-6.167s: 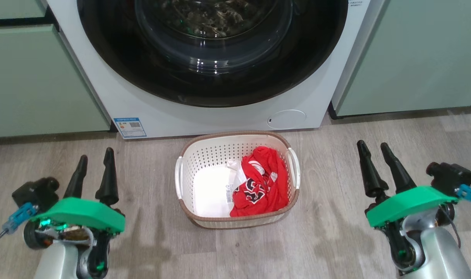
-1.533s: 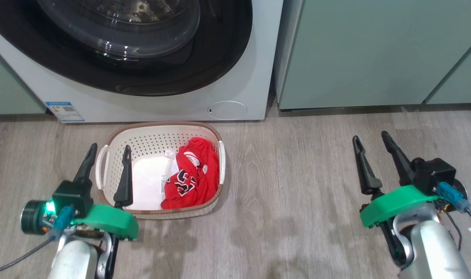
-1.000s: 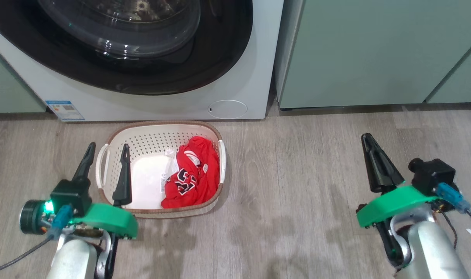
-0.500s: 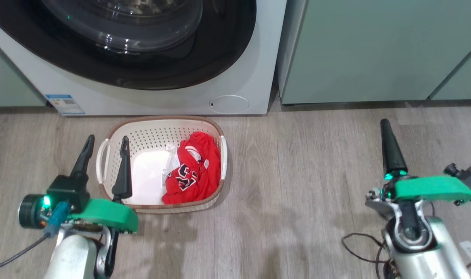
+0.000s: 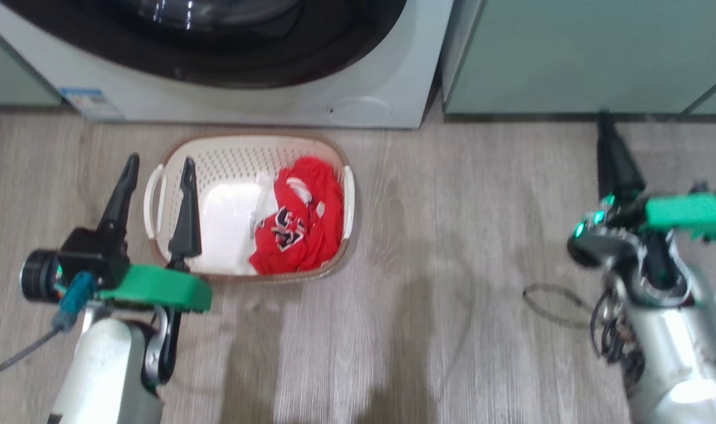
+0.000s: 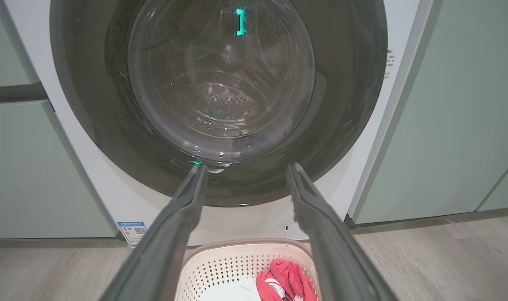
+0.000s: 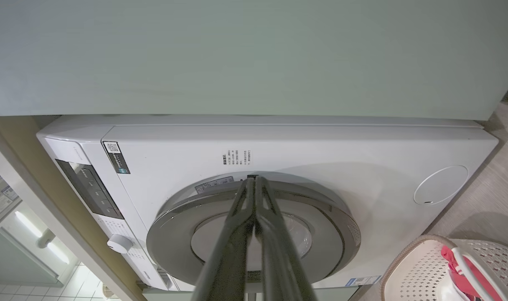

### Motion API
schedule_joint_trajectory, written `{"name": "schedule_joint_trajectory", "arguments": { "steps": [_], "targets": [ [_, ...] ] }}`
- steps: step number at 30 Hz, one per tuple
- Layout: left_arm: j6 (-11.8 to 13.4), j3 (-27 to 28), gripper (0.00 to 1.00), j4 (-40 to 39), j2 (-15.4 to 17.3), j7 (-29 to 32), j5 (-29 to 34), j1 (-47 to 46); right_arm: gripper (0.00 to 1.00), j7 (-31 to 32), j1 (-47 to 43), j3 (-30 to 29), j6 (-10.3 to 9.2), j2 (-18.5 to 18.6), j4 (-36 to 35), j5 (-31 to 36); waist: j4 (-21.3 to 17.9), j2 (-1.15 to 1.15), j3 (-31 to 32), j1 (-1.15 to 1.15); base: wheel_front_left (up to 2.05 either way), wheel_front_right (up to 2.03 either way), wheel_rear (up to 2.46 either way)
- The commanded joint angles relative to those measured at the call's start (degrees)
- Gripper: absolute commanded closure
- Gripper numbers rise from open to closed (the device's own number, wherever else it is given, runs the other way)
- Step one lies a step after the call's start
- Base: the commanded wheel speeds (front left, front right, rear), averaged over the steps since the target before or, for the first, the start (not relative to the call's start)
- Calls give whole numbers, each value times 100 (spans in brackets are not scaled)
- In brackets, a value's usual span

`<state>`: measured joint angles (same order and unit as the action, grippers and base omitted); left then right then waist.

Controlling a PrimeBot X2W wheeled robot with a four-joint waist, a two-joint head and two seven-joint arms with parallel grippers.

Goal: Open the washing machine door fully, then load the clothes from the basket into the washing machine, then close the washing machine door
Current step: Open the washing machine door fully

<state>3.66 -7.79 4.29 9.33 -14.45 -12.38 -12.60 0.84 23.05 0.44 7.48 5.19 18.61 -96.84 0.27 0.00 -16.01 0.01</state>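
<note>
Lowest in the head view, the left gripper [image 5: 161, 160] sat at the lower left with its fingers spread and nothing between them. One fingertip lay over the floor just left of the basket and the other over its perforated wall. I judged it was parked there for the loading step, not at work. At the right edge of that view, the right gripper [image 5: 606, 126] had its fingers pressed together into one slim point, empty. In the right wrist view the washer lay sideways, so the wrist was rolled. There the joined tips lined up with the edge of the door's rim. I took that as a thin wedge readied to catch the rim and pull, though contact could not be told.

Just beyond the left gripper, the basket [image 5: 246, 139] stood on the floor [image 5: 464, 247], centre-left of the head view. It sat close below the door, probably so each lift into the drum would be short. Inside, the clothes [image 5: 302, 227] were heaped against its right wall. Its left half was bare white base with a small pale label near the middle.

Farther up, the washer [image 5: 246, 109] crossed the top left of the head view, its round flap [image 5: 361, 107] just above the basket. The door [image 5: 246, 68] was only slightly ajar, so the first step was not yet done. Through the glass in the left wrist view the perforated drum [image 6: 224, 106] looked empty. Pale green cabinets [image 5: 570, 59] flanked the washer at the top right.
</note>
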Motion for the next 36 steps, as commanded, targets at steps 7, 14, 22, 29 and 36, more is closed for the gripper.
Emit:
{"name": "schedule_joint_trajectory", "arguments": {
  "steps": [7, 14, 22, 29, 36],
  "targets": [
    [-139, 116, 0, -243, -74, -55, -35, -621, 100, 377, 1266, 146, 1, 319, 342, -100, 428, 0, -707, -1, 0, 0, 0],
    [-253, 139, 0, -249, -243, -55, 7, -920, 100, 743, 2568, 407, 1, 519, 1049, -92, 770, 0, -1150, -1, 0, 0, 0],
    [-400, 212, 0, -280, -414, -55, 63, -1129, 100, 1018, 3892, 812, 1, 502, 1769, 65, 1040, 0, -1503, -1, 0, 0, 0],
    [-489, 257, 0, -265, -531, -55, 114, -1277, 100, 1106, 4773, 1004, 1, 453, 2308, 177, 1185, 0, -1674, -1, 0, 0, 0],
    [-542, 287, 0, -226, -594, -55, 174, -1333, 100, 1235, 5278, 1135, 1, 435, 2725, 246, 1238, 0, -1737, -1, 0, 0, 0]
  ]
}}
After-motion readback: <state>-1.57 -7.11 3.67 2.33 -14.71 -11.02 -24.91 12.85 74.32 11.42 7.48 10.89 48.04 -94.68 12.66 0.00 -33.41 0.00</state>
